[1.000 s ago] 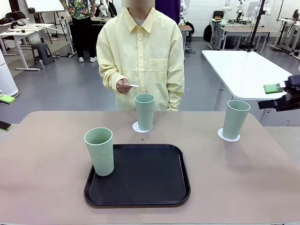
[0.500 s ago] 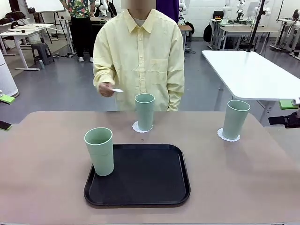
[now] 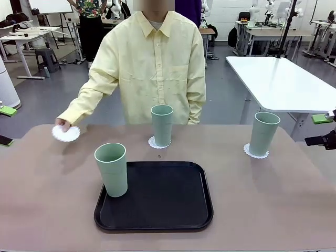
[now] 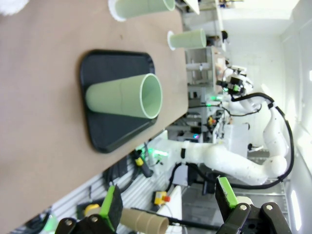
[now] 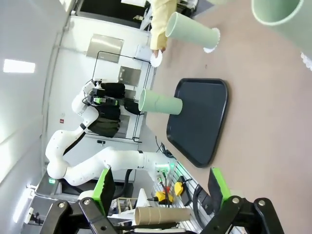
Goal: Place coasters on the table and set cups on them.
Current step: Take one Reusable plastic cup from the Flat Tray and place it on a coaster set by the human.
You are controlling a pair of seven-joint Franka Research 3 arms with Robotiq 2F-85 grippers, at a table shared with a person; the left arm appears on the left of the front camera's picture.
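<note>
Left hand (image 4: 168, 197), right hand (image 5: 161, 183) spread, empty in wrist views; front view: person pinching coaster (image 3: 66, 133).

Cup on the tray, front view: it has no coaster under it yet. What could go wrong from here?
1. The cup stands by the left rim of the tray; a low or skewed lift could catch the raised rim and tip the tall cup.
2. The person's hand holds the coaster at the far left, on the side of the open left gripper; reaching in now could meet the hand.
3. The thin coaster might slide if the cup lands off-centre.
</note>
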